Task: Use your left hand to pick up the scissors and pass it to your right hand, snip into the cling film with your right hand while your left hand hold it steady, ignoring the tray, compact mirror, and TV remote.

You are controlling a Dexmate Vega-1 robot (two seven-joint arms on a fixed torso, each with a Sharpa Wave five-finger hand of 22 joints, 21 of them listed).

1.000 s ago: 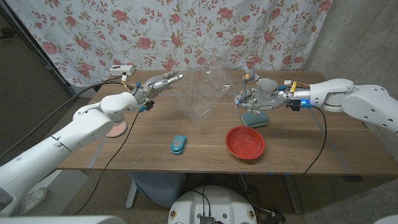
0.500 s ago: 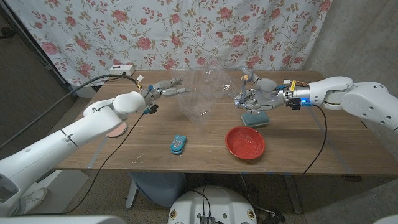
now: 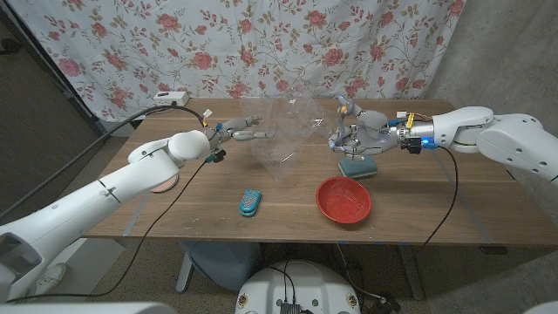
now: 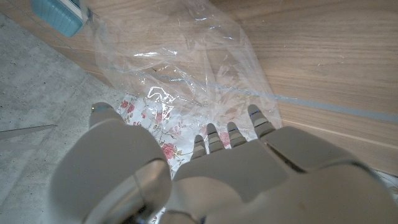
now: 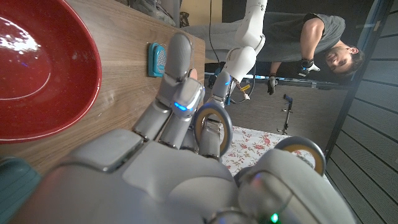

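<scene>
The clear cling film point(image 3: 283, 131) hangs crumpled over the middle back of the table. It also appears close ahead in the left wrist view point(image 4: 180, 62). My left hand point(image 3: 240, 133) reaches in from the left with its fingers straight, their tips at the film's left edge. No grip on the film shows, and its fingertips point(image 4: 214, 134) lie just short of the sheet. My right hand point(image 3: 357, 135) is to the right of the film and grips the scissors point(image 3: 346, 111). Their ring handles point(image 5: 211, 127) sit among its curled fingers.
A red bowl-shaped tray point(image 3: 343, 199) lies front right, and a teal case point(image 3: 357, 167) sits under my right hand. A blue remote point(image 3: 250, 202) lies front middle. A pink disc point(image 3: 161, 181) shows beneath my left arm. A person point(image 5: 323, 43) shows past the table's side edge in the right wrist view.
My left hand has moved right and slightly lower, bringing its fingertips up to the film's left edge. The right hand with the scissors has stayed put.
</scene>
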